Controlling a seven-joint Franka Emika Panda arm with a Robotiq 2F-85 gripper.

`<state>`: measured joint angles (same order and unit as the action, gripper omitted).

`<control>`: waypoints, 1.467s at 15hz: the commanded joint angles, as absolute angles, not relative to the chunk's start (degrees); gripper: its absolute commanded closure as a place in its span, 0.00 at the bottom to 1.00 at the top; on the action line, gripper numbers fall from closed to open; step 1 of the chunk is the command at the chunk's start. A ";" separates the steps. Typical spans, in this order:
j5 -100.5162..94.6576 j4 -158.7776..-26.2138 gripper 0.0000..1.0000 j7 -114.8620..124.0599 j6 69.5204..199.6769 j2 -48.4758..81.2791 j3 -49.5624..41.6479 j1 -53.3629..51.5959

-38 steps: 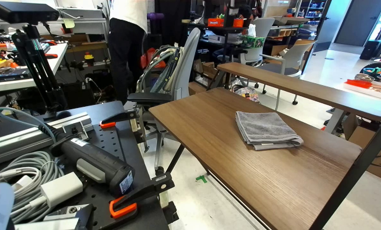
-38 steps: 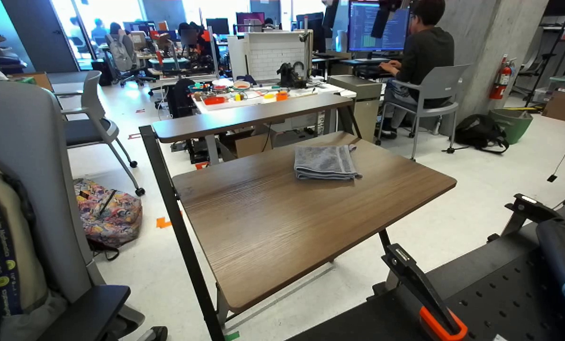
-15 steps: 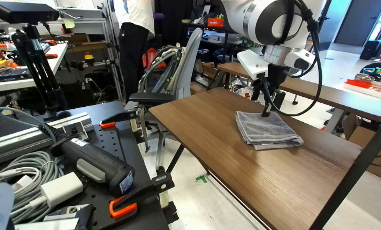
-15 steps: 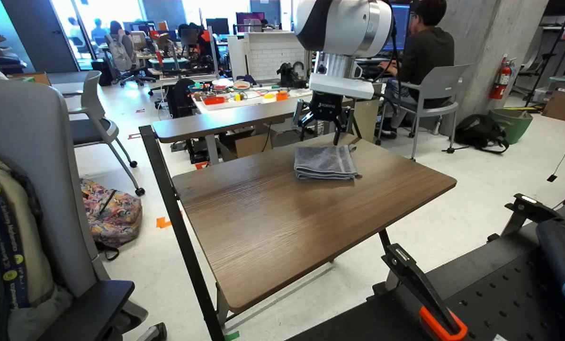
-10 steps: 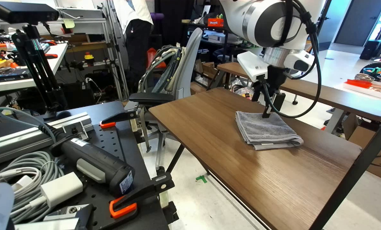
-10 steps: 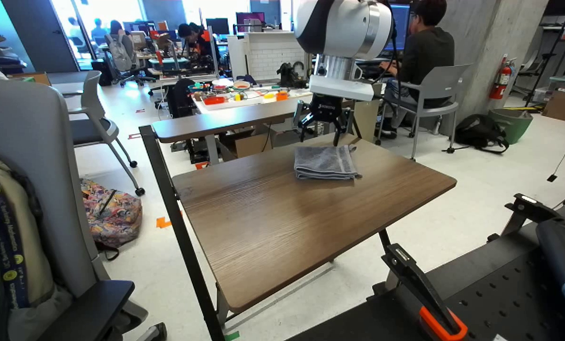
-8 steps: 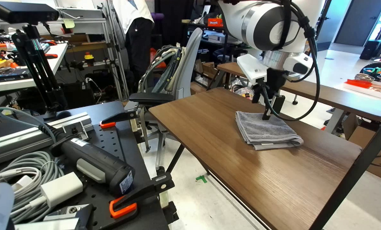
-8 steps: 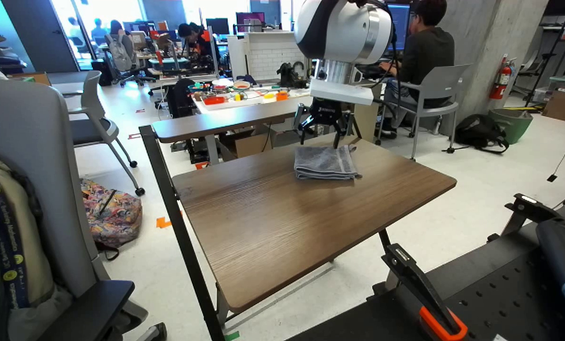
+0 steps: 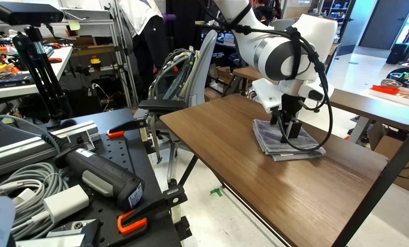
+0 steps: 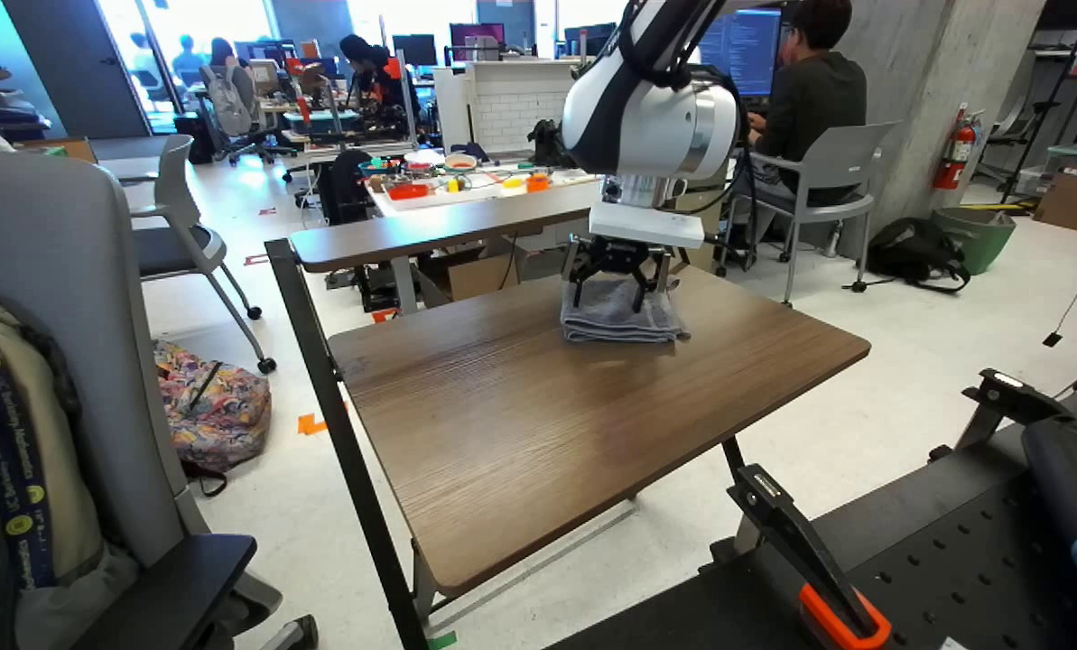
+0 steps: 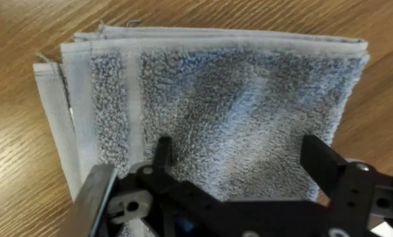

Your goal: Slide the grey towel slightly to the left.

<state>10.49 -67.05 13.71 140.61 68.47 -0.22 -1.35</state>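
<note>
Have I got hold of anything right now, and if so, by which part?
Nothing is held: the gripper is open, its fingers wide apart over the grey towel, none of it pinched between them.

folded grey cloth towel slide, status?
Black two-finger gripper open, contact unclear. Folded grey cloth towel directly beneath, on brown wood-grain tabletop. Possible snag: looping black cable beside gripper.
</note>
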 commanded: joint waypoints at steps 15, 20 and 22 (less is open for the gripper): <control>-0.18 -77.81 0.00 19.88 143.75 67.28 -5.00 -14.48; -2.49 -88.80 0.00 20.91 147.70 61.80 -5.55 -18.81; -3.14 -93.62 0.00 21.00 149.80 59.40 -5.72 -20.25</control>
<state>-1.09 -83.98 19.69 145.62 62.85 -4.96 -17.72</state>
